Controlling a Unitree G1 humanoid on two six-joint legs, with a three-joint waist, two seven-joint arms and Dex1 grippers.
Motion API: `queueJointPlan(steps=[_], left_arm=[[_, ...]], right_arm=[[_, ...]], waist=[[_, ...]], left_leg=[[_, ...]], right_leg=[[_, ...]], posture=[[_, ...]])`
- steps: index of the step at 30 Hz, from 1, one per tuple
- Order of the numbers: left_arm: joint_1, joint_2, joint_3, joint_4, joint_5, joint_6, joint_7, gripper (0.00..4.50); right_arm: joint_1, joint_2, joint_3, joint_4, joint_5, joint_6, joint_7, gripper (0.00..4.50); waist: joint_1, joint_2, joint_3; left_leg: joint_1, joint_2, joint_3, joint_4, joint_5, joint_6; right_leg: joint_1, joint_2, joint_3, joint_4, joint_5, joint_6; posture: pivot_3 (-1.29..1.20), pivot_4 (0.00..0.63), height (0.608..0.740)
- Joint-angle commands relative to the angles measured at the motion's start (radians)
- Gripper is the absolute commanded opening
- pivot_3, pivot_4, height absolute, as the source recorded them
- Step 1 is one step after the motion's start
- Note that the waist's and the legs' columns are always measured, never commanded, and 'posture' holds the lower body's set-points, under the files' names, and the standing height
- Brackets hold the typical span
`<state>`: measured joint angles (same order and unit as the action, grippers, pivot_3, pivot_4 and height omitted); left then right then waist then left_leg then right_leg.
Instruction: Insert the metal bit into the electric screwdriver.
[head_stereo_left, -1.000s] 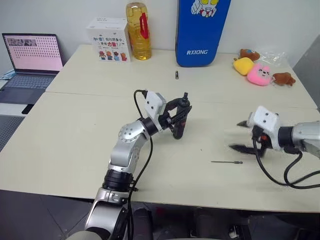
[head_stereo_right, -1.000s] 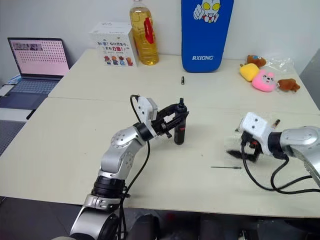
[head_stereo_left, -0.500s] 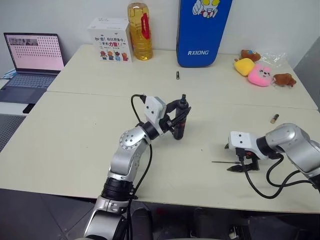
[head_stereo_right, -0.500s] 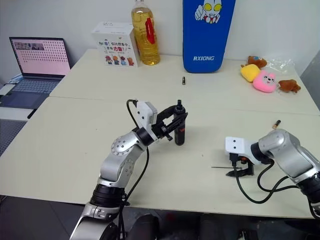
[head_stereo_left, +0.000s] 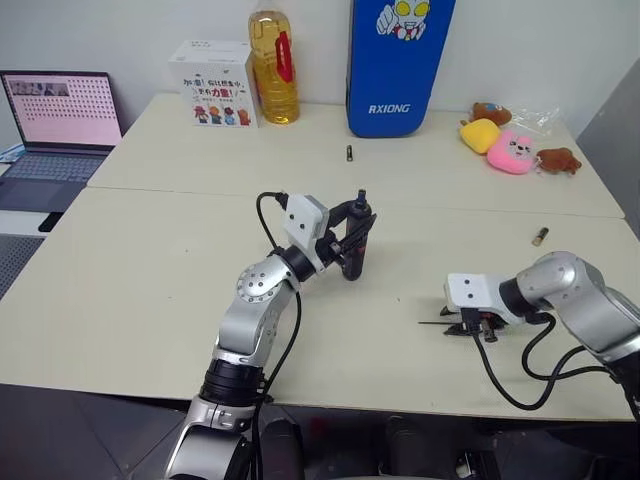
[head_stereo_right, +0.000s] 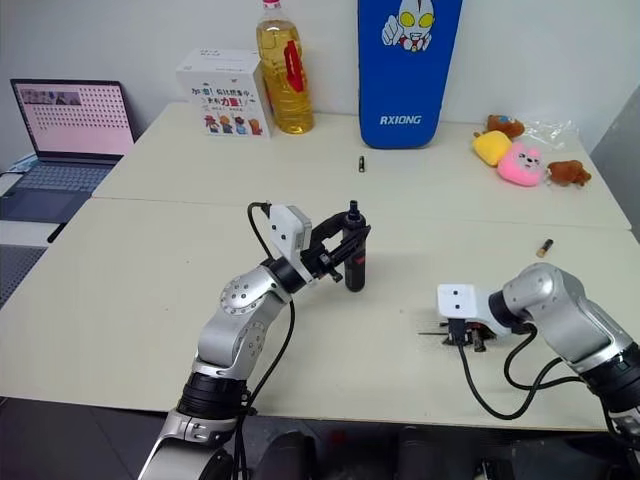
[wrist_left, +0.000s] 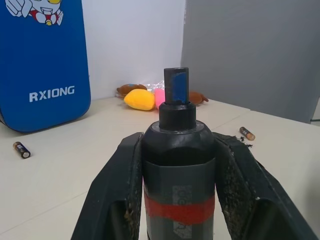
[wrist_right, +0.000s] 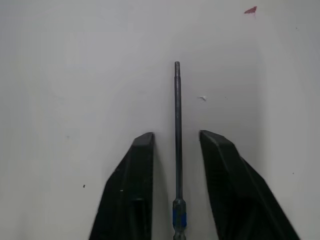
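Desk (head_stereo_left: 150, 300): one, pale, two joined tops.
Left gripper (wrist_left: 177, 195): clamped on the one electric screwdriver (head_stereo_left: 356, 240), nose up, above desk middle.
Right gripper (wrist_right: 176, 145): fingers astride the metal bit (wrist_right: 177, 125), narrow gap each side, not yet pinching.
Metal bit: one, flat near the front edge, right side.
Progress: screwdriver secured; bit pickup and insertion left.

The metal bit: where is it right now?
The metal bit lies flat on the table at the robot's right, between the right gripper's two fingers, apart from the electric screwdriver.
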<state>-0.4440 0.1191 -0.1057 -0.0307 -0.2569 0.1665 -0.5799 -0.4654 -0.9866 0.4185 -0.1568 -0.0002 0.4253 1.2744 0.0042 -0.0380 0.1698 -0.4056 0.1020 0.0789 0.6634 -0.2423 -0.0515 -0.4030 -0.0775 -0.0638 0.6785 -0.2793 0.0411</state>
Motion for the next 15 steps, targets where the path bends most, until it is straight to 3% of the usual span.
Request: queueJointPlan(steps=[1,3,9,15], left_arm=[[-0.016,-0.007,-0.010,-0.048,-0.009,-0.008,0.001,1.67],[-0.012,-0.012,-0.017,-0.056,-0.010,-0.003,0.004,1.67],[-0.015,-0.021,-0.019,-0.061,-0.023,0.014,0.010,1.67],[-0.020,-0.005,-0.002,-0.056,-0.026,0.012,0.008,1.67]], right_arm=[[0.033,0.016,0.020,0.021,-0.034,0.014,-0.006,0.42],[0.044,0.017,0.016,0.054,-0.051,-0.009,-0.019,0.02],[0.074,0.013,-0.011,0.061,-0.046,-0.018,-0.005,0.02],[0.048,0.025,-0.208,-0.080,0.166,0.205,0.011,0.02]], waist=[[-0.001,-0.001,-0.001],[-0.001,-0.002,-0.001],[-0.001,-0.003,-0.002],[0.003,-0.001,-0.001]], left_leg=[[0.000,0.000,0.000,0.000,0.000,0.000],[0.001,0.000,0.000,0.000,0.000,0.000],[0.008,0.000,0.000,-0.001,0.000,0.000],[0.007,0.000,-0.001,-0.001,0.000,0.000]], right_leg=[[0.000,0.000,0.000,0.000,0.000,0.000],[0.001,0.000,0.000,0.000,0.000,0.000],[0.010,0.000,0.000,-0.003,0.000,0.000],[0.011,0.000,-0.001,-0.004,0.000,0.000]], posture=[[0.00,0.150,0.740],[0.00,0.150,0.740],[0.00,0.150,0.740],[0.00,0.150,0.740]])
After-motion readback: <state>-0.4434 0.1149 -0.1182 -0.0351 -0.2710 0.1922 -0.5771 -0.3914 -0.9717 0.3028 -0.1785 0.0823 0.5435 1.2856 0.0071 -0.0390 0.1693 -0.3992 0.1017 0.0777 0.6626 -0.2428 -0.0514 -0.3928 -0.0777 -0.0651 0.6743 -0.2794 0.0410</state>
